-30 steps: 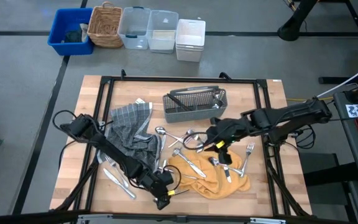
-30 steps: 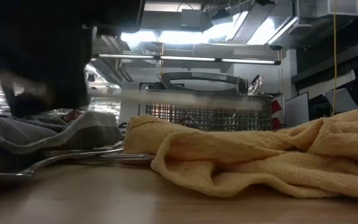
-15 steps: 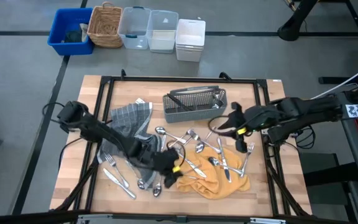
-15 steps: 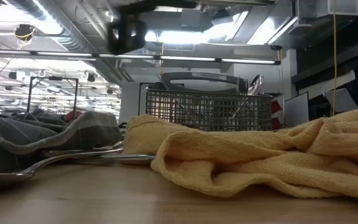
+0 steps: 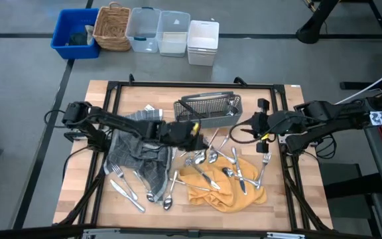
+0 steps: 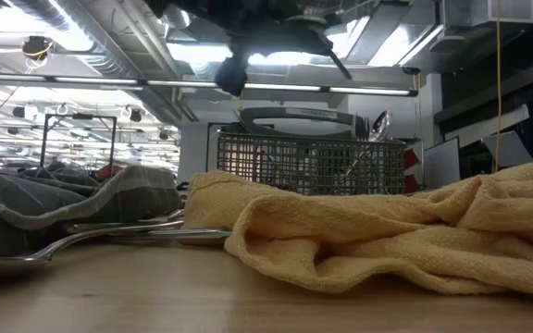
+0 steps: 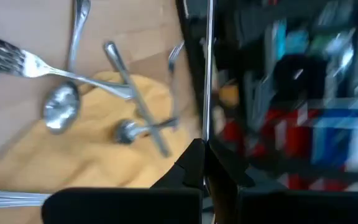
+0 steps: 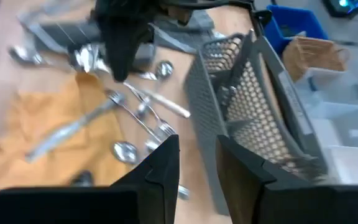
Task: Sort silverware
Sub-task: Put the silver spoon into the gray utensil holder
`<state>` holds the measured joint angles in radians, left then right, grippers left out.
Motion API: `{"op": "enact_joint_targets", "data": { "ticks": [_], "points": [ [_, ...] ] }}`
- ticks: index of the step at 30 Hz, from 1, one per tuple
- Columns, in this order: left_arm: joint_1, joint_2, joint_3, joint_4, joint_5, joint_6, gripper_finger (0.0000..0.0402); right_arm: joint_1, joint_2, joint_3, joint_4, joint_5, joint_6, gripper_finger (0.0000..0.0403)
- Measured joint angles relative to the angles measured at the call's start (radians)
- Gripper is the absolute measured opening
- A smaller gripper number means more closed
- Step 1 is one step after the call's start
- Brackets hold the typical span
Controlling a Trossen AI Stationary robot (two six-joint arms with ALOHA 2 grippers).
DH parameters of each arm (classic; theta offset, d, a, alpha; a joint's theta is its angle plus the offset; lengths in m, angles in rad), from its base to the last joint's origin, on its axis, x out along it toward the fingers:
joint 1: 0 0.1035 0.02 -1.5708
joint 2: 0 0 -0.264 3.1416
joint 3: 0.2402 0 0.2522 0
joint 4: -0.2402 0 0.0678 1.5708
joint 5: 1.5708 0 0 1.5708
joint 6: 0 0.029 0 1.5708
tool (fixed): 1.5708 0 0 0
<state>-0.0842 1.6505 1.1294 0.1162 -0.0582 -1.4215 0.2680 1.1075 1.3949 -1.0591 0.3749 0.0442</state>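
Loose silverware (image 5: 207,162) lies across the wooden table, partly on a yellow towel (image 5: 227,186) and beside a grey checked cloth (image 5: 138,143). The grey mesh caddy (image 5: 207,109) stands at the far middle with a few pieces upright in its right end (image 5: 233,103). My left gripper (image 5: 201,133) hangs just near of the caddy, shut on one slim silver piece (image 7: 208,74). My right gripper (image 5: 260,125) hovers to the caddy's right, open with nothing between its fingers (image 8: 166,162). My left gripper pinches one slim piece of silverware between its two fingertips, at one end of the piece (image 7: 206,138). The piece runs straight on beyond the fingers, along their line. It is lifted clear of the table, above the yellow towel (image 7: 86,143). Whether it is a fork, spoon or knife does not show.
A black frame rail (image 5: 197,85) runs round the table top. On the floor beyond the far edge stand a blue bin (image 5: 75,33), a wicker basket (image 5: 113,26) and clear and white tubs (image 5: 174,33). A fork, a knife (image 5: 126,189) and spoons lie at the near left.
My left gripper has risen from the table's near edge and swung toward the far edge, up to the caddy, rolling its wrist and staying shut. My right gripper has drawn back from over the yellow towel toward the table's right edge and gone up a little, still open.
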Motion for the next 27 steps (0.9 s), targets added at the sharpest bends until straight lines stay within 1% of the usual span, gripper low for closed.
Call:
{"op": "enact_joint_targets", "data": {
  "ticks": [2, 6, 10, 13, 16, 23, 25, 27],
  "points": [
    [0.037, 0.000, 0.000, 0.029, 0.016, -0.085, 0.0001, 0.000, 0.004, 0.000, -0.016, 0.017, -0.037, 0.0105],
    [0.105, 0.000, 0.000, 0.103, 0.068, -0.174, 0.0001, 0.000, 0.016, -0.002, -0.004, 0.040, -0.142, 0.0105],
    [0.161, 0.000, 0.000, 0.141, 0.089, -0.265, 0.0001, 0.000, 0.037, -0.022, 0.037, 0.091, -0.269, 0.0105],
    [0.191, 0.000, 0.000, 0.161, 0.114, -0.284, 0.0001, 0.000, 0.063, -0.031, 0.084, 0.105, -0.337, 0.0105],
    [0.211, 0.003, 0.000, 0.163, 0.117, -0.285, 0.0001, 0.000, 0.103, -0.031, 0.156, 0.105, -0.398, 0.0105],
    [0.232, 0.003, 0.000, 0.182, 0.116, -0.306, 0.0001, 0.000, 0.218, -0.031, 0.307, 0.106, -0.632, 0.0105],
    [0.232, 0.003, 0.000, 0.204, 0.117, -0.310, 0.0001, 0.000, 0.249, -0.031, 0.320, 0.125, -0.661, 0.0105],
    [0.231, 0.003, 0.000, 0.225, 0.118, -0.313, 0.0001, 0.000, 0.274, -0.032, 0.329, 0.165, -0.682, 0.0105]
  ]
}}
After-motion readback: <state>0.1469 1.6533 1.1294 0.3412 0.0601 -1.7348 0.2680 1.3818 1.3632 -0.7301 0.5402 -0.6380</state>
